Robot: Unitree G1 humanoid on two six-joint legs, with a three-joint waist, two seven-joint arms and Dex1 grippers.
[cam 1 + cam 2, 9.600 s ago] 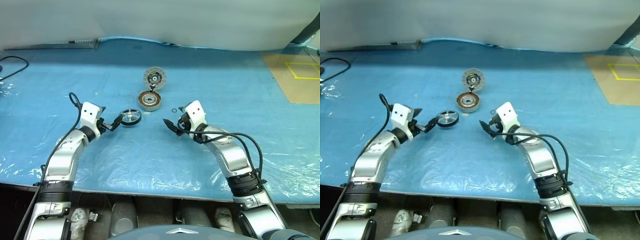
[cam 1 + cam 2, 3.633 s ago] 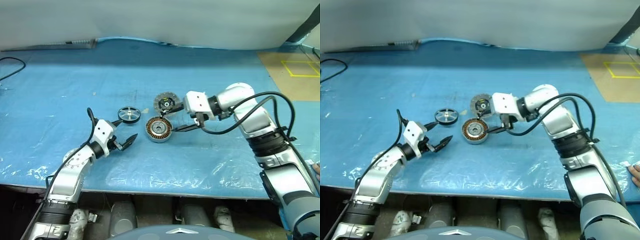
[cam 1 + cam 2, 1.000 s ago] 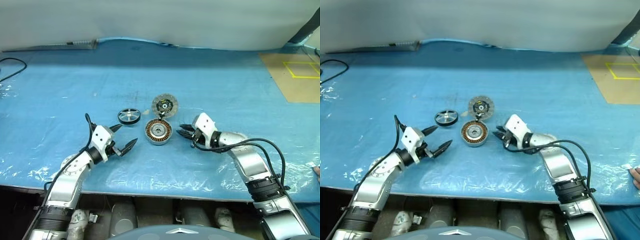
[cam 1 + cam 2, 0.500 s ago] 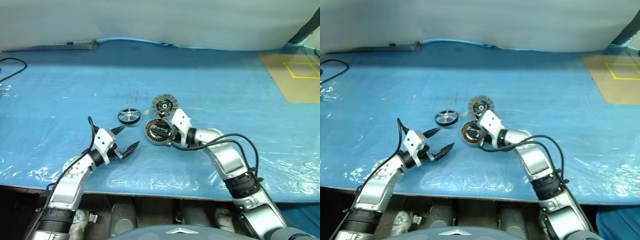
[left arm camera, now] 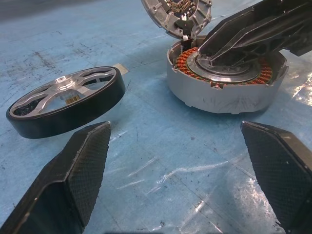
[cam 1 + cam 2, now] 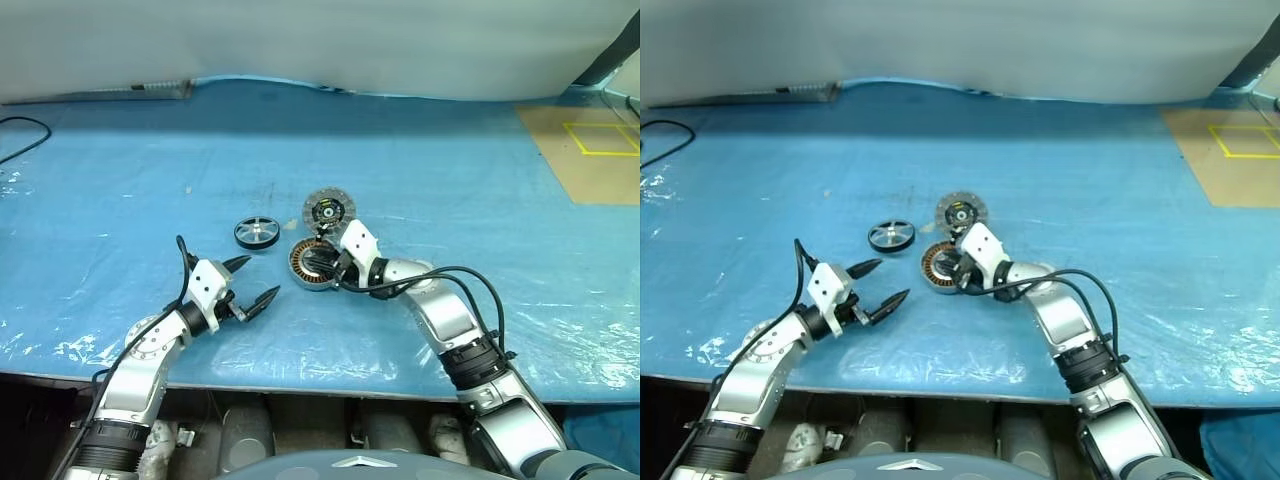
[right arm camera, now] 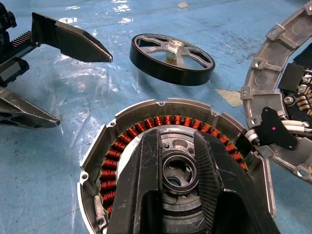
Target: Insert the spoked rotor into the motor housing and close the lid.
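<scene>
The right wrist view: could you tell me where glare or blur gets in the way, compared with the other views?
Right wrist view: white glare on the blue sheet; the fingers loom dark over the housing, whose windings stay sharp. Left wrist view: near pads soft, rotor crisp. Left eye view: faint sheen on the sheet's front wrinkles.

The table covering (image 6: 480, 210) is a bright blue plastic sheet with pale glints, and a tan patch (image 6: 590, 150) marked with a yellow outline lies at its far right. The motor housing (image 7: 170, 141) is grey metal ringed with orange-copper windings around a pale centre, while the spoked rotor (image 7: 171, 58) has a black outer band and silvery spokes. The lid (image 6: 328, 210) shows a grey ribbed face with a black centre and a small yellow mark.
</scene>
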